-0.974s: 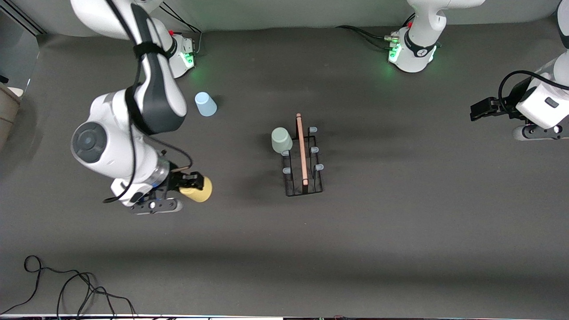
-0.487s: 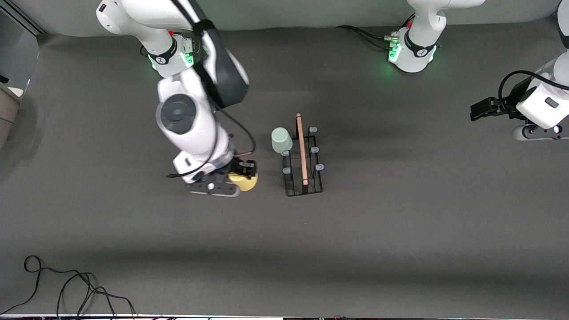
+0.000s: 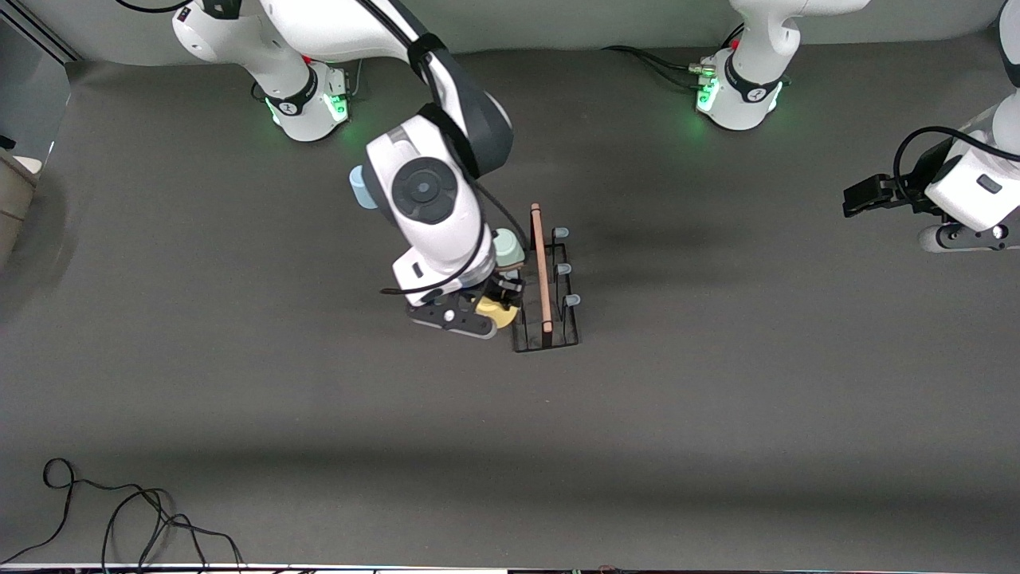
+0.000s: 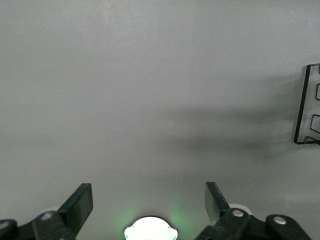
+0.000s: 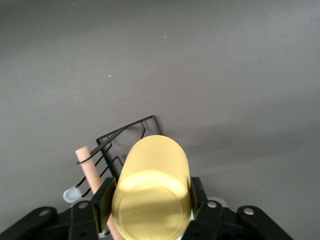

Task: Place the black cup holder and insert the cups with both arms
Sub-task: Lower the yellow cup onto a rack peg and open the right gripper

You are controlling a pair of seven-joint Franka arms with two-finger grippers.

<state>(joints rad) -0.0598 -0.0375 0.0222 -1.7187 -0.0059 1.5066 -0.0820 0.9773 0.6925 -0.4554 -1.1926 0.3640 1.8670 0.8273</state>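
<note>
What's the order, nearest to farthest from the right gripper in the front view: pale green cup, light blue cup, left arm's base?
The right gripper, shut on the yellow cup, is at the black cup holder.
1. Pale green cup: on the holder, right beside the gripper.
2. Light blue cup: on the table toward the right arm's base, partly hidden by that arm.
3. Left arm's base: at the table's edge.

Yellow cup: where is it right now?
In the front view, the yellow cup is gripped in the right hand, over the black cup holder, just camera-side of the pale green cup.
</note>
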